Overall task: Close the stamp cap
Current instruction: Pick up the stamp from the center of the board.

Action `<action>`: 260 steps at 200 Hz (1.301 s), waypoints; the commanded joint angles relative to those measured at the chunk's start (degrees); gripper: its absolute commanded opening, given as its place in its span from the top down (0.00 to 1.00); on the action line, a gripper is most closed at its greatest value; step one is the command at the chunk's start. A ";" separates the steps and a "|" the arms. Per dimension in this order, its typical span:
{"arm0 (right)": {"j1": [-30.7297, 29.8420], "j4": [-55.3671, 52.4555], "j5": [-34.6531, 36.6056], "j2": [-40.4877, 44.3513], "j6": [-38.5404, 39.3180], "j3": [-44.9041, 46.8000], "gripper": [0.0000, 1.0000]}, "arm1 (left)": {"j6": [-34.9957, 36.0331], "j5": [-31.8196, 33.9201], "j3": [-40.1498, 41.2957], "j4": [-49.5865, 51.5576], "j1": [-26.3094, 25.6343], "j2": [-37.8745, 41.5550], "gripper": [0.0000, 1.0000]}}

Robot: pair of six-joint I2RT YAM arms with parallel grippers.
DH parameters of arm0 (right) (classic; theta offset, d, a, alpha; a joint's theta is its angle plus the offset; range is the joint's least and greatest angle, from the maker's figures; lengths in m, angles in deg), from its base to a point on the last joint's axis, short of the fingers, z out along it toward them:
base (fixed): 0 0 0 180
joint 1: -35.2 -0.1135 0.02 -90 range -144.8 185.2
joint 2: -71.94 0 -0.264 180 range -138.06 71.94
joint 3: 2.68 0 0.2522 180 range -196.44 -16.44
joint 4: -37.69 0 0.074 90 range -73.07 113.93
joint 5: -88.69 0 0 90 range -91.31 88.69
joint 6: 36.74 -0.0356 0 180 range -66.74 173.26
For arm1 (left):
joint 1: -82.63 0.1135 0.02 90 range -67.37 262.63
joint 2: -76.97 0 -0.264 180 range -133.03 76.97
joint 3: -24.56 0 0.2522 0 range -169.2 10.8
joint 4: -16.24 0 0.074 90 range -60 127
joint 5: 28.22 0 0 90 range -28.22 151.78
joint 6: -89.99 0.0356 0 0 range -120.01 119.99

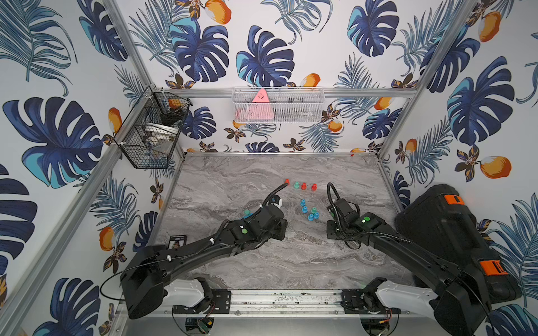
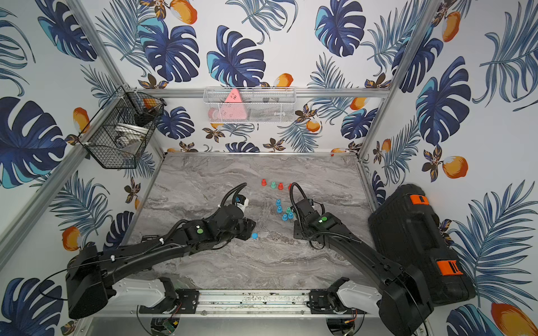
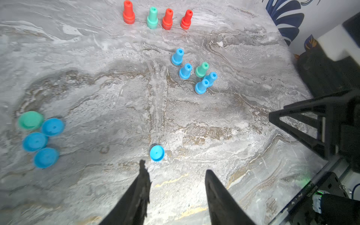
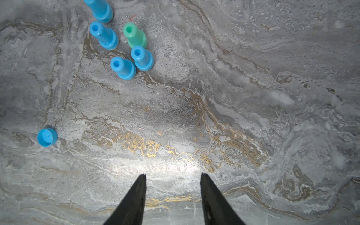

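Marble-grey worktop (image 1: 233, 174) fills the cell floor on my screens, and a big black case (image 1: 442, 232) with orange latches stands at its right side. The left arm (image 1: 203, 247) and the right arm (image 1: 413, 256) both reach in from the near rail. On the walls hang a black wire basket (image 1: 151, 131) and a white mesh basket (image 1: 291, 110).

I see the left hand (image 3: 175, 166) low over the worktop, fingers spread, nothing between them. The right hand (image 4: 173, 174) is likewise spread and empty over bare marble.

Between the 2 arms stand 4 blue stamps (image 3: 185, 71) and 1 green stamp (image 3: 201, 69), all upright and bunched close. Farther back is a row of 3 red stamps (image 3: 167, 19) with a second green stamp (image 3: 152, 18).

The stamp cap (image 3: 157, 153), blue, lies alone on the worktop just beside one left fingertip (image 3: 143, 167). It sits outside the gap and well apart from the blue stamps.

On the outer side of the left wrist lie 3 more blue caps (image 3: 35, 141) and 1 green cap (image 3: 30, 120), bunched together.
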 commanded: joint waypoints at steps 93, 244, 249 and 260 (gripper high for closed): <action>1.66 -0.16 0.58 -14.65 3.71 -12.42 0.51 | 6.53 6.40 5.30 21.54 -0.08 23.38 0.49; 6.58 1.47 -4.71 -33.55 6.54 -23.77 0.55 | 9.65 8.11 6.25 26.05 -0.08 34.64 0.48; 6.58 1.58 -4.76 -33.82 6.53 -23.82 0.55 | 9.58 8.00 6.35 25.89 -0.08 35.06 0.48; 6.58 1.99 -4.78 -34.47 6.44 -23.79 0.55 | 9.52 7.74 6.61 25.68 -0.08 35.74 0.48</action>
